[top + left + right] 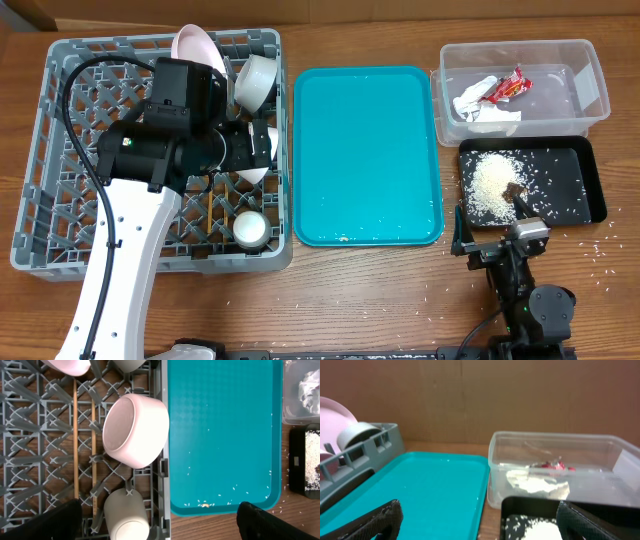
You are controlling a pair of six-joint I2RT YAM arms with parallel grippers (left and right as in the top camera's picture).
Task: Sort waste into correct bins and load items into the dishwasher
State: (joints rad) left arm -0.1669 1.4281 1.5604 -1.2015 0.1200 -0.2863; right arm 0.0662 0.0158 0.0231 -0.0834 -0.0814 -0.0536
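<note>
Hanging over the right half of the grey dish rack [40, 210], the left arm [140, 150] has the left jaws spread wide with nothing between them. Inside the rack, the pink plate [193, 45] stands on edge at the far side, with 1 bowl [256, 82] tipped just to its right. The 2nd bowl [135, 430] lies on its side against the right wall, and the small cup [249, 230] sits in the near right corner. The 2 chopsticks [76, 445] lie flat on the rack floor, side by side, left of that bowl. The teal tray [365, 150] lies just right of the rack, with a few rice grains along its near edge. At far right, the clear tub [592, 95] holds the crumpled napkin [485, 108] and the red wrapper [508, 85]. On its near side, the black tray [580, 185] holds a heap of rice [490, 185] with a brown scrap [516, 190] at the heap's right edge. Loose grains dot the counter [380, 300] around the black tray. The right arm [520, 270] sits low at the near right, the right jaws wide open and empty, facing the tub and black tray
</note>
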